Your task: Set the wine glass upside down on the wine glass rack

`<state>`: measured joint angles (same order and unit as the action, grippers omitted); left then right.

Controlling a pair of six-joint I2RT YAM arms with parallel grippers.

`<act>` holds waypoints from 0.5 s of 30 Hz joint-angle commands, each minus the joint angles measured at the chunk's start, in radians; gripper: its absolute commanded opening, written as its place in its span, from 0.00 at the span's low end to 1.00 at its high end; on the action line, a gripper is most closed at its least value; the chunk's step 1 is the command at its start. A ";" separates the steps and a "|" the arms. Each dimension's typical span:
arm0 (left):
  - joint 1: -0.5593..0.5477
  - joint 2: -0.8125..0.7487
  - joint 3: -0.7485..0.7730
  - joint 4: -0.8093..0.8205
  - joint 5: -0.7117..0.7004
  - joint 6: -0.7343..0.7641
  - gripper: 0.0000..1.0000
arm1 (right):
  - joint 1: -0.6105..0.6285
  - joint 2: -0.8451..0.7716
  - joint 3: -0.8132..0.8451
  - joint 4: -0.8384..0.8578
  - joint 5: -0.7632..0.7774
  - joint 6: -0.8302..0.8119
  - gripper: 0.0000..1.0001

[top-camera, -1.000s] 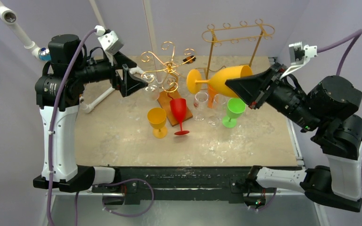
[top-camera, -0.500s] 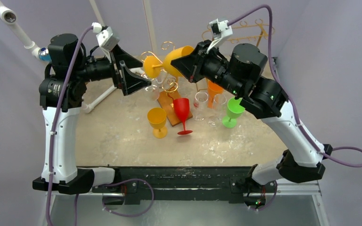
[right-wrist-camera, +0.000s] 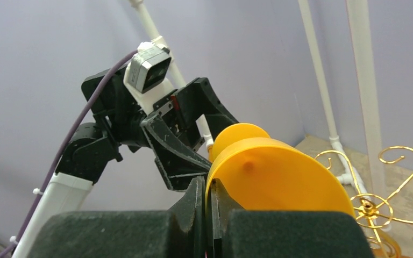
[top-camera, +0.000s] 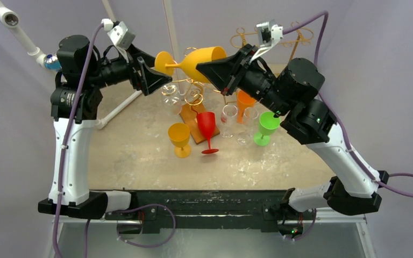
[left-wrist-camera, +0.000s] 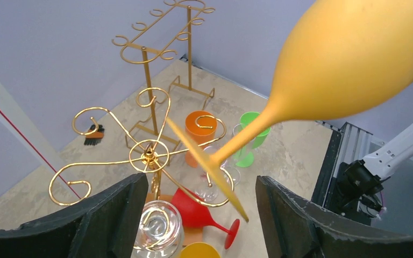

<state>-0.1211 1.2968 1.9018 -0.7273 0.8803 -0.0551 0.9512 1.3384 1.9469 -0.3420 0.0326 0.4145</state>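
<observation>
My right gripper is shut on the rim of a yellow-orange wine glass and holds it on its side in the air. Its foot points left. My left gripper is open, and the foot hangs between its fingers without touching them. Below stands the golden spiral wine glass rack. A clear glass hangs upside down on it.
A taller golden rack stands at the back. Near the spiral rack's wooden base stand a yellow goblet, a red glass, clear glasses, an orange cup and a green glass.
The right arm has swung the glass up and left until its foot sits between the left fingers. The left gripper has risen a little and its jaws have narrowed slightly.
</observation>
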 commanded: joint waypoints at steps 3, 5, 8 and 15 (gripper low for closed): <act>-0.005 0.030 -0.018 0.026 0.021 -0.216 0.63 | 0.031 -0.036 -0.122 0.176 -0.058 0.019 0.00; -0.005 0.049 -0.004 0.000 0.029 -0.192 0.44 | 0.037 -0.046 -0.148 0.195 -0.059 0.018 0.00; -0.005 0.066 0.028 -0.053 -0.008 -0.120 0.16 | 0.039 -0.069 -0.187 0.219 -0.059 0.011 0.00; -0.004 0.058 0.110 -0.057 -0.117 0.004 0.00 | 0.041 -0.095 -0.223 0.171 -0.066 0.001 0.13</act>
<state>-0.1257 1.3724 1.9270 -0.7574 0.8742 -0.0463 0.9813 1.2991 1.7252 -0.2012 0.0185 0.3977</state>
